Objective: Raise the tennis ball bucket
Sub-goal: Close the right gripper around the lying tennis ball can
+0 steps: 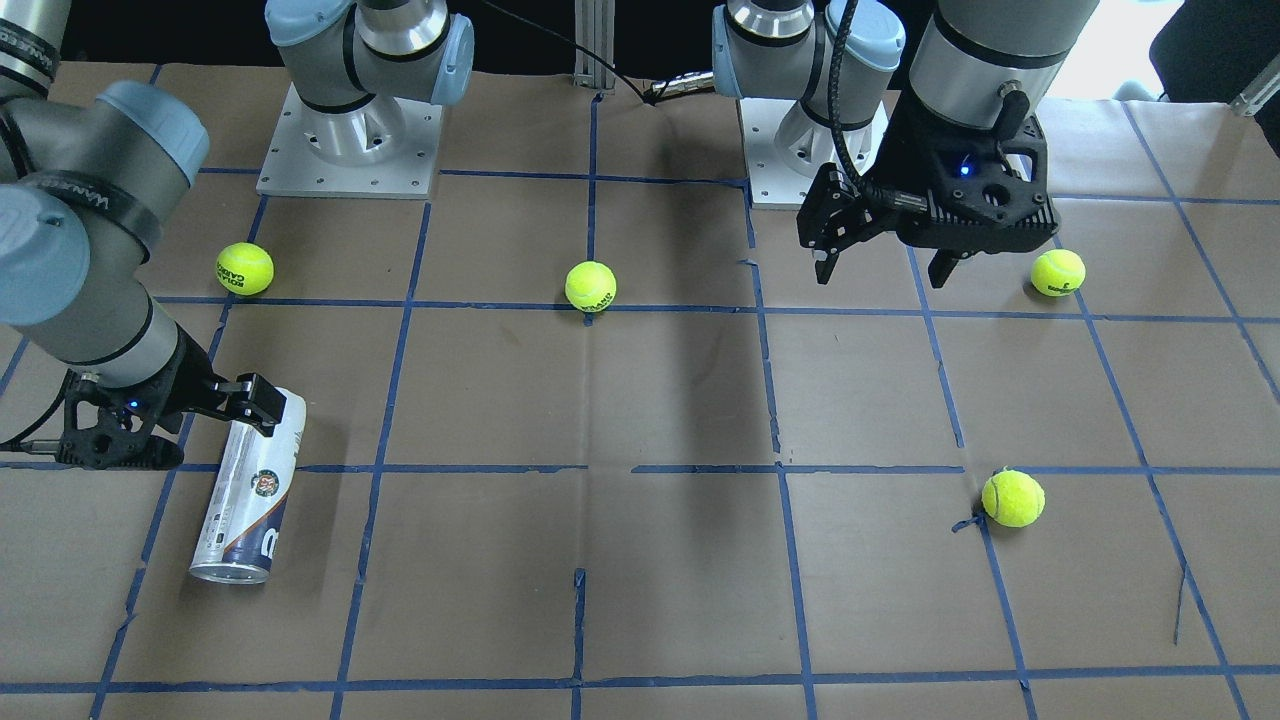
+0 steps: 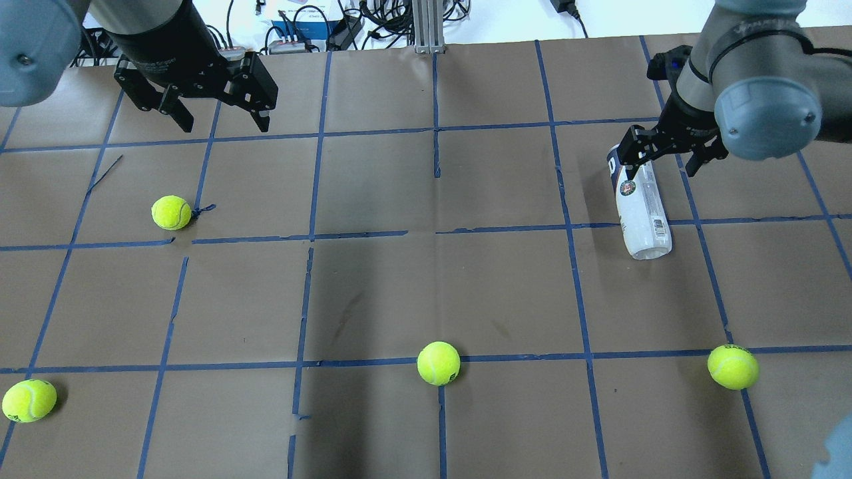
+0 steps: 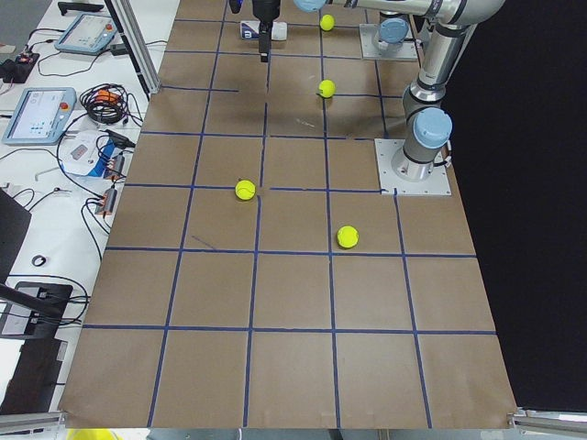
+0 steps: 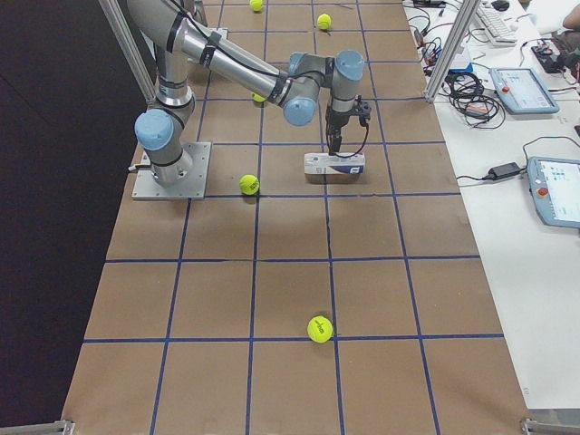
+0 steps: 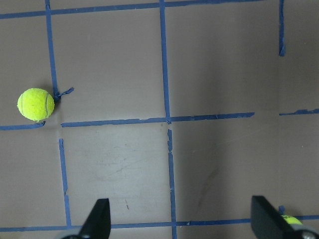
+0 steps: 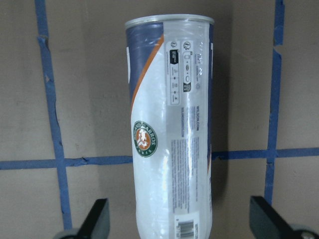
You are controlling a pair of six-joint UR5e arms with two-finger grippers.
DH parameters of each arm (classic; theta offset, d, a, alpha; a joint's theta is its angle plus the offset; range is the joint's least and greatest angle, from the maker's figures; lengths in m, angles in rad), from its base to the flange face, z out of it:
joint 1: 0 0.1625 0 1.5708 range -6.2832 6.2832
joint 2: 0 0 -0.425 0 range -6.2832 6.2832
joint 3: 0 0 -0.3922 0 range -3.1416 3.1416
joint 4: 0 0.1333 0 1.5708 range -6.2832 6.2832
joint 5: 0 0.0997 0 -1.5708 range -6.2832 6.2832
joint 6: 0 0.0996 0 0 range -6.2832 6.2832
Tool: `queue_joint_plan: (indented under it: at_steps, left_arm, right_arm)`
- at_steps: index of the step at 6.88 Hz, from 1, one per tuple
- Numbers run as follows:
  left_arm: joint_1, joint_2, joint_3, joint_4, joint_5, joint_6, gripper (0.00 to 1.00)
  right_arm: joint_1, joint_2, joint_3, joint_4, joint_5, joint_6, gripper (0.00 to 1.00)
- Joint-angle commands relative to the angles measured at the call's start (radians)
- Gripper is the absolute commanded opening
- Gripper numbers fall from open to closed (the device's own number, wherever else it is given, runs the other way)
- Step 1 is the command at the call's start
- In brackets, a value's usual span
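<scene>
Wrist view: tennis ball bucket [image 6: 172, 129] between right gripper's [image 6: 179, 221] spread fingers [image 6: 99, 221]

Right arm [image 2: 765, 106] low, left arm [image 2: 153, 33] raised; both jaws apart.

Print on the tennis ball bucket [image 6: 172, 124] is too small to read; tennis ball [image 1: 244, 268] stamp likewise.

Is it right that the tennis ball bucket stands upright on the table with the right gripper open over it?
No. The tennis ball bucket lies on its side on the table, not upright, as the overhead exterior view shows. The right gripper is open over it.
</scene>
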Motion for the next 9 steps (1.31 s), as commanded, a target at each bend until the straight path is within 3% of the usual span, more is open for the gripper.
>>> queue_joint_plan:
  at_steps: [1,5,6,7,9]
  left_arm:
    - [0.0,0.0,0.0,0.0,-0.001,-0.001,1.0]
    - [0.0,0.0,0.0,0.0,-0.001,0.0,1.0]
    - [0.0,-0.001,0.0,0.0,-0.001,0.001,1.0]
    - [0.0,-0.001,0.0,0.0,-0.001,0.001,1.0]
    - [0.0,-0.003,0.002,0.0,-0.002,0.001,1.0]
  right_arm:
    - [-0.007,0.1,0.009,-0.112,0.002,-0.003,1.0]
    - [-0.007,0.176,0.003,-0.176,0.051,0.0,1.0]
    - [-0.007,0.176,0.005,-0.182,0.051,0.002,0.86]
    - [-0.007,0.174,0.003,-0.179,0.049,0.002,0.53]
    - [0.015,0.151,-0.029,-0.159,0.039,-0.013,0.51]
